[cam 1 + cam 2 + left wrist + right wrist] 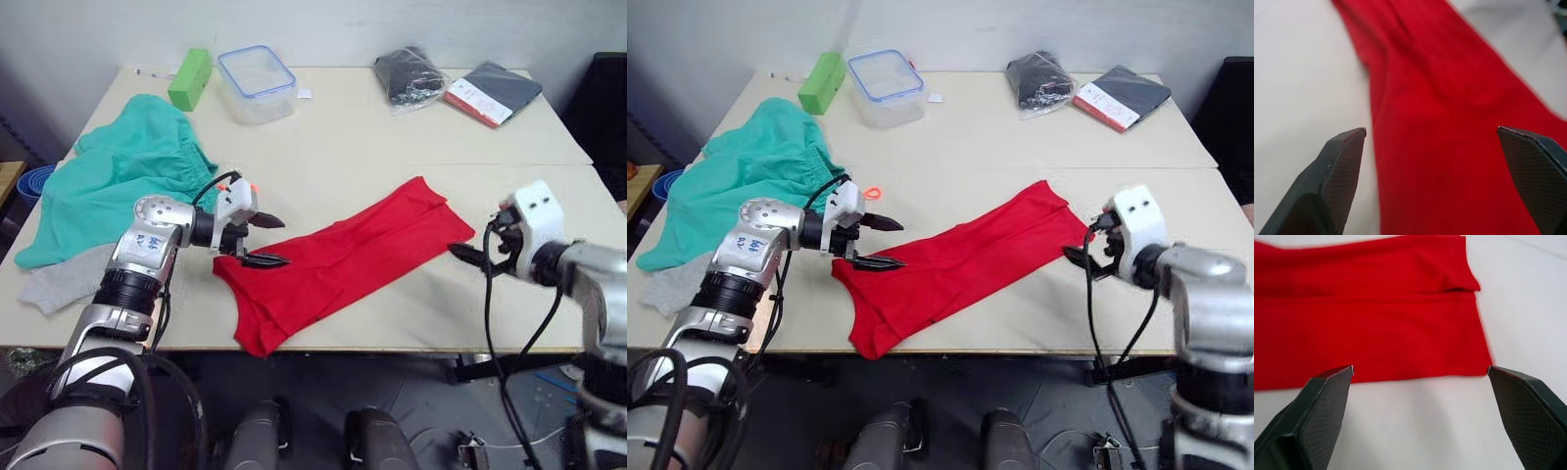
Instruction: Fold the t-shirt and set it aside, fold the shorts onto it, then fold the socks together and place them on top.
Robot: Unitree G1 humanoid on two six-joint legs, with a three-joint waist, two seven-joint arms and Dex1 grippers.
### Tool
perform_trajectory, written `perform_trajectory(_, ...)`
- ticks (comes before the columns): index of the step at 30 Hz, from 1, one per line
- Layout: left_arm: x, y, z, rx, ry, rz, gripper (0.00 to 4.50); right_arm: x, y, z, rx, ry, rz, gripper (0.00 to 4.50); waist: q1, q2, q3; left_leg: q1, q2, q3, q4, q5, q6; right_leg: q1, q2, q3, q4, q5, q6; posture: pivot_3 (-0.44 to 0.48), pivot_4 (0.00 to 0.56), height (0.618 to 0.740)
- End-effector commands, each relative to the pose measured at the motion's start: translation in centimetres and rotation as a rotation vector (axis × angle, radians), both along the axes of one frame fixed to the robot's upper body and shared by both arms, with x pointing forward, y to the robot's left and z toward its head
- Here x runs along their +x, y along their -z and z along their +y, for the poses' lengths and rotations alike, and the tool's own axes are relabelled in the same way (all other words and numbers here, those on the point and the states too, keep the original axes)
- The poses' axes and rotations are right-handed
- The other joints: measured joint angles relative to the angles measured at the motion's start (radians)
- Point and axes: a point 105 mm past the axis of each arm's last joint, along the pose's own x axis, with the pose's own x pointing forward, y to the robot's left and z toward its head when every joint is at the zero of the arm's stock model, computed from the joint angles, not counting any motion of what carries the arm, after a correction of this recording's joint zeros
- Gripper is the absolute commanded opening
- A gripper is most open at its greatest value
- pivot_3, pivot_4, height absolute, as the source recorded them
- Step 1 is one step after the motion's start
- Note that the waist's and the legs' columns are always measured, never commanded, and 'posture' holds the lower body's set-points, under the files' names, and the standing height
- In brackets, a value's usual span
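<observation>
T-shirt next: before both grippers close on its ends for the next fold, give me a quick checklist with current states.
1. Left gripper open, at the near-left end of the t-shirt: ok.
2. Right gripper open, beside the shirt's right end, not yet over cloth: ok.
3. T-shirt already folded into a long strip lying flat on the table: ok.
4. Shorts and socks lie apart from the shirt: ok.
5. Whether the left lower finger touches the cloth: cannot tell.
</observation>
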Motion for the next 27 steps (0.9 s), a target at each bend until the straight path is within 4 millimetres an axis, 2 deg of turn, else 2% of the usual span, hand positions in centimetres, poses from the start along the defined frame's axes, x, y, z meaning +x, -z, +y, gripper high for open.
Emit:
perform_trajectory(1,0.7,-0.1,0.6,0.024,-0.018,-0.002,4.50,-0.4,0.0,0.3,0.113,0.109,0.015,4.46,0.000,0.000,0.000,-0.001,-0.001,0.001,0.000,0.000,0.000,-0.002,0.000,0.000,0.001,0.000,0.000,0.000,0.150,0.740)
perform_trajectory(4,1.0,0.3,1.0,0.047,-0.019,0.024,4.50,0.2,1.0,1.2,0.203,0.165,0.050,4.46,0.005,0.000,0.000,-0.005,-0.003,0.002,0.000,0.000,0.000,-0.010,0.001,0.001,0.005,0.000,0.000,0.000,0.150,0.740)
perform_trajectory(8,1.3,0.6,0.9,0.056,-0.019,0.052,4.50,1.4,2.4,1.8,0.274,0.231,0.077,4.46,0.008,0.000,0.000,-0.006,-0.003,0.005,-0.001,0.001,0.000,-0.011,0.001,0.001,0.007,0.000,0.000,0.000,0.150,0.740)
perform_trajectory(11,1.4,0.8,0.7,0.042,-0.015,0.080,3.95,2.6,3.0,1.8,0.337,0.278,0.085,4.50,0.005,-0.002,-0.001,-0.006,-0.002,0.007,0.000,0.001,0.001,-0.011,0.001,0.001,0.005,0.000,0.000,0.000,0.150,0.740)
perform_trajectory(14,1.0,1.4,0.8,0.046,0.001,0.101,3.01,3.6,3.3,1.8,0.382,0.312,0.070,4.50,-0.005,-0.005,-0.003,-0.005,-0.002,0.009,0.000,0.001,0.002,-0.011,0.001,0.002,0.006,0.000,0.000,0.000,0.150,0.740)
perform_trajectory(17,0.8,1.8,0.8,0.046,0.010,0.112,2.05,4.2,3.8,2.5,0.433,0.310,0.067,3.88,-0.015,-0.009,-0.005,-0.004,-0.002,0.009,-0.001,0.001,0.002,-0.011,0.001,0.002,0.006,0.000,0.000,0.000,0.150,0.740)
perform_trajectory(21,0.6,1.9,0.9,0.038,0.015,0.110,0.78,4.9,4.2,2.5,0.434,0.326,0.058,2.52,-0.019,-0.010,-0.006,-0.003,-0.002,0.009,-0.002,0.001,0.002,-0.011,0.001,0.002,0.006,0.000,0.000,0.000,0.150,0.740)
perform_trajectory(23,0.7,1.9,1.0,0.042,-0.003,0.102,0.20,5.4,3.7,2.6,0.412,0.294,0.018,1.87,-0.023,-0.010,-0.006,-0.003,-0.002,0.009,-0.003,0.001,0.002,-0.011,0.001,0.003,0.006,0.000,0.000,0.000,0.150,0.740)
perform_trajectory(24,0.7,2.0,1.1,0.042,-0.008,0.102,0.00,5.7,3.5,2.8,0.415,0.278,0.008,1.51,-0.023,-0.010,-0.006,-0.002,-0.002,0.009,-0.004,0.001,0.002,-0.011,0.001,0.003,0.006,0.000,0.000,0.000,0.150,0.740)
perform_trajectory(27,0.4,1.9,1.2,0.022,-0.009,0.110,0.00,6.5,3.0,3.3,0.419,0.233,-0.006,0.53,-0.026,-0.010,-0.006,-0.002,-0.002,0.010,-0.004,0.001,0.001,-0.011,0.001,0.003,0.006,0.000,0.000,0.000,0.150,0.740)
